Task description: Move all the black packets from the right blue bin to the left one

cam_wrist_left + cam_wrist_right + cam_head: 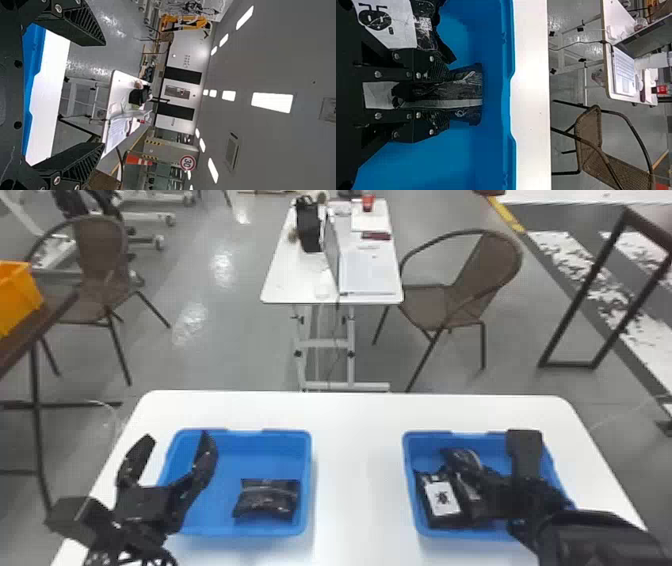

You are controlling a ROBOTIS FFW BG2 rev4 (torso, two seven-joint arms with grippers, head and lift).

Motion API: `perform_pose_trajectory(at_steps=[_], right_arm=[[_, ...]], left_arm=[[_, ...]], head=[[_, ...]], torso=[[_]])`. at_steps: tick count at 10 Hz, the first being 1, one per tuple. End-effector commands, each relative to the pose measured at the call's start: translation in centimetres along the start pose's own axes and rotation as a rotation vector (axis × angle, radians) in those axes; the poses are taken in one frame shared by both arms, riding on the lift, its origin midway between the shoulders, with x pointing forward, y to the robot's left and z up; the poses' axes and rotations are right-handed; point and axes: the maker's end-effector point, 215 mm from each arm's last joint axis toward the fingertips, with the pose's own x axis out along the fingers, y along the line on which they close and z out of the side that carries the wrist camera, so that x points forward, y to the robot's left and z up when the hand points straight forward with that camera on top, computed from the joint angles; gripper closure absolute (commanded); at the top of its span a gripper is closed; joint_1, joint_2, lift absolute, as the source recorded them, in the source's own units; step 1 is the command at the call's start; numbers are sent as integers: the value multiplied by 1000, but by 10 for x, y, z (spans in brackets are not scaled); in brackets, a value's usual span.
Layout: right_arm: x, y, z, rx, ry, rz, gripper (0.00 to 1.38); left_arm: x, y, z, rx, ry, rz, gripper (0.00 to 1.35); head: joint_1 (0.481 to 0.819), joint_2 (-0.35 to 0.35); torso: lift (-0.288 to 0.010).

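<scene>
In the head view, my left gripper [172, 462] stands open above the left blue bin's [245, 455] left side. Its two fingers spread wide in the left wrist view, where the gripper [105, 95] holds nothing. One black packet [267, 499] lies at that bin's near right. My right gripper [484, 485] reaches down into the right blue bin [409, 450]. In the right wrist view, the gripper [440, 95] is shut on a black packet [466, 93], whose end sticks out past the fingertips. Left of it in the head view lies a black packet with a white label [441, 497].
Both bins stand on a white table [357, 470], with a gap between them. Beyond it are a second white table [300, 285] with a laptop and two wicker chairs. An orange crate [17, 295] sits at the far left.
</scene>
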Motion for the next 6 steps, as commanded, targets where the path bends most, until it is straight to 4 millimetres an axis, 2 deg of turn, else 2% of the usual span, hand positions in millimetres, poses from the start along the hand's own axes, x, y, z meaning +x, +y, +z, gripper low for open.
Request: perform_pose_trajectory(at_steps=[1,3,4,6], right_arm=[[-8,2,0,5,-21,-2,1184],[-31,15,5,1,-74,14,1184],[-48,25,16,-13,-124,31,1184],[-81,69,60,-84,-264,133,1184]], left_arm=[[0,0,0,-3,-1,1,128],[1,-1,1,-4,-4,0,128],[1,-1,3,-5,-9,1,128],[1,-1,1,-25,-4,4,128]], head=[[695,11],[695,14],[695,18],[695,45]], torso=[[0],[0],[0],[0]])
